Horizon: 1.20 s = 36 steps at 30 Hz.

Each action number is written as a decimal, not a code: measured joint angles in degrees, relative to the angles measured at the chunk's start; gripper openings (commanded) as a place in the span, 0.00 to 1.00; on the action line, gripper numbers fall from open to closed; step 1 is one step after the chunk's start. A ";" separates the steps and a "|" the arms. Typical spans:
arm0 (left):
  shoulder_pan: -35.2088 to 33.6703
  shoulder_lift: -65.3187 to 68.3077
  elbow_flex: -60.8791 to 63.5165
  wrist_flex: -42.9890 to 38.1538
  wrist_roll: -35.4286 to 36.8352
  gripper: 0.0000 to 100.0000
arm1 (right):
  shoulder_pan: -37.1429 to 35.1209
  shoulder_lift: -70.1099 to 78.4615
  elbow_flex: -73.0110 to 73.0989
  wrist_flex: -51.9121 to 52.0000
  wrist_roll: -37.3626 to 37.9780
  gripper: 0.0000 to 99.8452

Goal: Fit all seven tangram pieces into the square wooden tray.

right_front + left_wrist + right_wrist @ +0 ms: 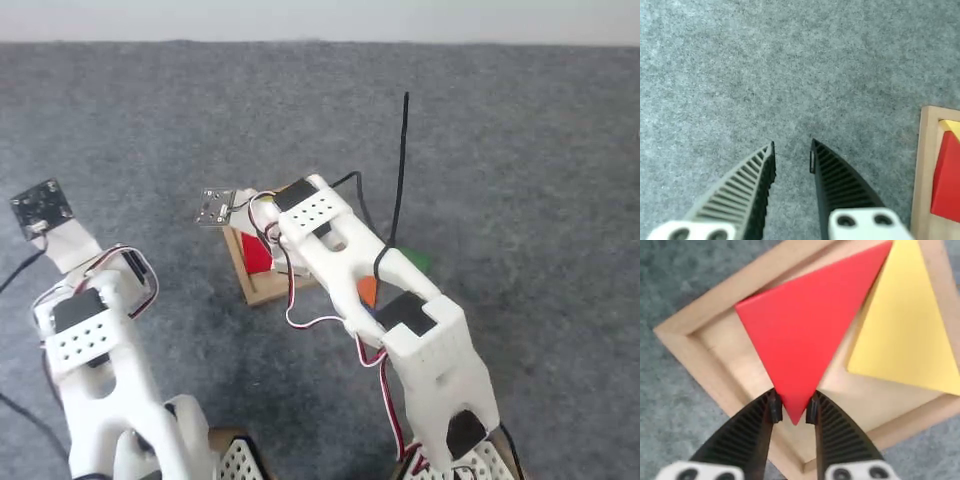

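Right gripper (794, 407) pinches the red triangle (805, 335) by its corner!
It's over the wooden tray (695, 347), beside the yellow piece (905, 325) lying inside; left gripper (792, 152) hangs slightly parted above grey carpet (790, 60), empty.

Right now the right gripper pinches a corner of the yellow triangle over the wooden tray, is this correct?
No: the right wrist view shows the right gripper pinching a corner of the red triangle over the wooden tray, not the yellow triangle.
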 measured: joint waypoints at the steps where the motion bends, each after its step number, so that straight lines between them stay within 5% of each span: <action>1: 0.00 0.00 0.00 0.00 0.00 0.11 | 0.00 -0.53 0.62 0.18 -0.62 0.01; 20: 0.09 0.00 0.00 0.00 -0.26 0.11 | -3.87 -6.15 0.97 -0.18 -14.51 0.01; 36: 0.00 0.00 0.62 -0.09 -0.44 0.11 | -9.49 -10.73 0.97 -7.12 -14.24 0.01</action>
